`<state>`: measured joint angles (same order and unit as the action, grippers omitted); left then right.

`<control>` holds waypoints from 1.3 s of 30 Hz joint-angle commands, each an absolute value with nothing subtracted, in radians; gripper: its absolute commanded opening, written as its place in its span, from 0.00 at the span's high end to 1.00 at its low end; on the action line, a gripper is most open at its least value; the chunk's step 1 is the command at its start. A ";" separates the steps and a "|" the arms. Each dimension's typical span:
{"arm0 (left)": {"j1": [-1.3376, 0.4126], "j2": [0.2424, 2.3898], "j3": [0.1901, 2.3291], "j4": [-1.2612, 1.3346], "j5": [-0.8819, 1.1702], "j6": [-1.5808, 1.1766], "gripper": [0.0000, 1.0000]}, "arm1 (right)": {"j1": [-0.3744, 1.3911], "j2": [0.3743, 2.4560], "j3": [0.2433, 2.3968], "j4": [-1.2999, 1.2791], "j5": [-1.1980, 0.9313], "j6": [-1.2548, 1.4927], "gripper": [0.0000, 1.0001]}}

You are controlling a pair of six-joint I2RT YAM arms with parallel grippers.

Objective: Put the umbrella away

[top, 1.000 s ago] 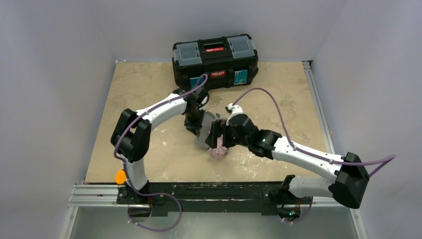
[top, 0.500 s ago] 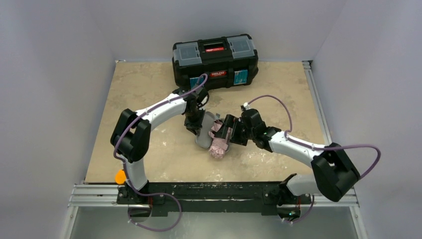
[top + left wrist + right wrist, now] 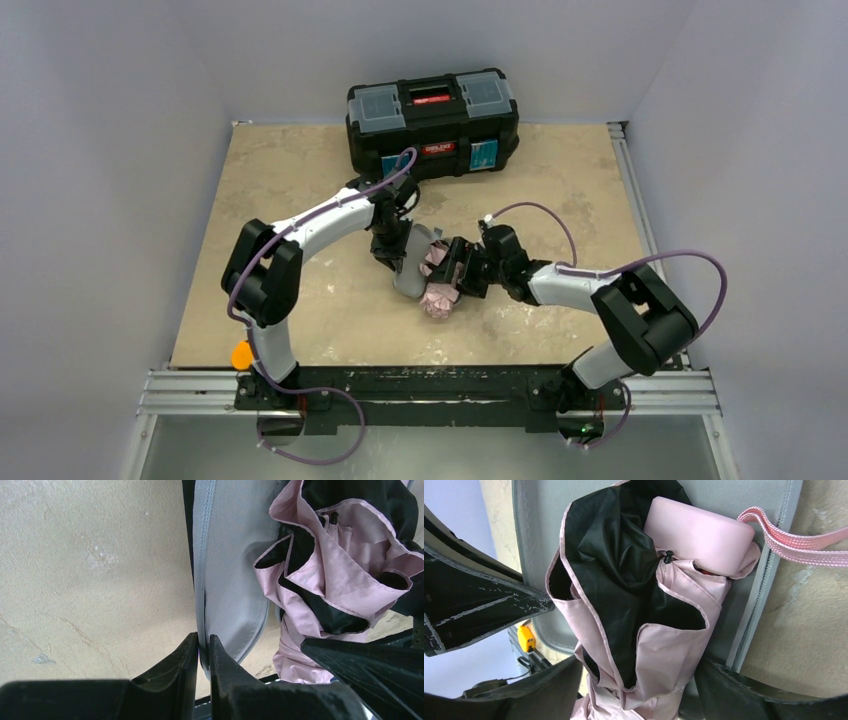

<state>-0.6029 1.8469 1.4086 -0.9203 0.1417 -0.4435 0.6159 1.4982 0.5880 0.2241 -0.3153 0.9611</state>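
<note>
White walls stand all around a sandy table. At the far edge sits a big black toolbox with its lid down.

Both arms reach to the middle of the table. The left arm bends in from the left, and the right arm comes in from the right. Between them lies a grey case, open like a shell. The left gripper is closed tight on the thin edge of the case and holds it in place.

The umbrella lies partly in the case. It is a loose bundle of pink cloth with black inside. The right gripper has one finger on each side of the bundle, and the cloth touches both. I cannot tell if it is squeezing or just sitting around it.

I think the umbrella is light. The cloth is soft and floppy, so it would slide and bunch up if you pinched only that. The pink handle at the end looks hard and smooth, so it seems a good place to push or hold. The thick middle of the bundle, where the stiff ribs hide, would work too. The strap hangs out over the edge of the case and could get caught.

One second ago the right arm stretched far out to the right, and its gripper covered more of the umbrella. Now that arm is folded in closer, and more pink shows. The left arm, the case and the toolbox have not moved.
</note>
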 commanded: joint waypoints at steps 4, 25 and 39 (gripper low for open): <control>-0.598 1.814 1.402 -0.910 0.163 -0.427 0.90 | 0.610 1.549 0.583 0.296 -0.353 0.959 0.42; -0.604 1.798 1.415 -0.960 0.110 -0.451 1.00 | 0.609 1.450 0.784 0.061 -0.142 0.792 0.65; -0.621 1.781 1.434 -0.962 0.111 -0.500 1.00 | 0.624 1.506 0.617 0.272 -0.123 0.847 0.69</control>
<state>-0.6125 1.8297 1.3987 -0.9596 0.1165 -0.4706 0.6106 1.5139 0.6342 0.1638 -0.1230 0.8238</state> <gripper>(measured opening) 0.020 0.437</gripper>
